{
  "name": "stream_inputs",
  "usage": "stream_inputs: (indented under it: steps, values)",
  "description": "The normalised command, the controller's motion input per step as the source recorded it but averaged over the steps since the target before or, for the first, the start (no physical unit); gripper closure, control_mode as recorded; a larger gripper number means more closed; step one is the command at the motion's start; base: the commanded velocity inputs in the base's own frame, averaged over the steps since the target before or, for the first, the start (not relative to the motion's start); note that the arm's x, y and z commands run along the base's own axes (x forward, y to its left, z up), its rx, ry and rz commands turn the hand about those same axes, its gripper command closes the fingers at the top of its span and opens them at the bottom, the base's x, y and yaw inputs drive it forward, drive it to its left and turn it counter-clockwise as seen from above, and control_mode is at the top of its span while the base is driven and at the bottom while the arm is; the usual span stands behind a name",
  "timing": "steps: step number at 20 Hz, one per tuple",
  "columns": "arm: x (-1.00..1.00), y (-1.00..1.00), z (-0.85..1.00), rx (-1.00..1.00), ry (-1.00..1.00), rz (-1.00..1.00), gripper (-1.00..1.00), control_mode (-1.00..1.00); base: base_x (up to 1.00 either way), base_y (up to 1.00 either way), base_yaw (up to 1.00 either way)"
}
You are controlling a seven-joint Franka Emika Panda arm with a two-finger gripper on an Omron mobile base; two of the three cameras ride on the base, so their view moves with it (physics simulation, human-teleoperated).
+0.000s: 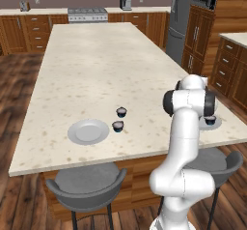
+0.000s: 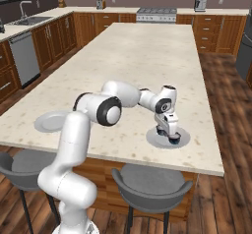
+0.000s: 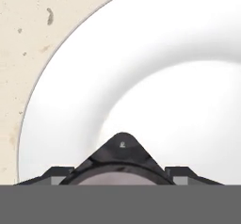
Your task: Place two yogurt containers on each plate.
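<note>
**Q:** What is nearest?

**A:** Two grey stools [image 1: 87,183] stand at the near edge of the surface [image 1: 111,64]. The white arm rises beside them and bends down over the right plate [image 2: 184,138].

**Q:** What is the claw doing?

**A:** The claw [image 2: 168,135] hangs low over that plate. A cup [image 2: 173,139] sits right at its tips, on the plate or just above it. How wide the jaws stand, and whether they grip the cup, cannot be told. In the hand view a dark cup with a pale top sits between the fingertips, with white plate beyond.

**Q:** Where are the other cups?

**A:** Two cups [image 1: 117,125] [image 1: 121,111] stand on the surface just right of the left plate [image 1: 88,131], which is bare. They lie well apart from the claw, off to its left. A fourth cup cannot be made out.

**Q:** And farthest?

**A:** Wooden cabinets and a stove [image 1: 87,14] line the back wall.
</note>
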Motion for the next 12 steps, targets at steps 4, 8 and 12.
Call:
stream_inputs:
  steps: [4,8,12]
  values:
    - [-0.04,-0.02,-0.31,0.00,0.14,0.00,1.00,-1.00,0.00,0.00,0.00]
    - [-0.20,-0.06,-0.10,0.01,0.01,0.00,1.00,-1.00,0.00,0.00,0.00]
    - [-0.41,-0.16,-0.01,0.03,0.00,0.00,1.00,-1.00,0.00,0.00,0.00]
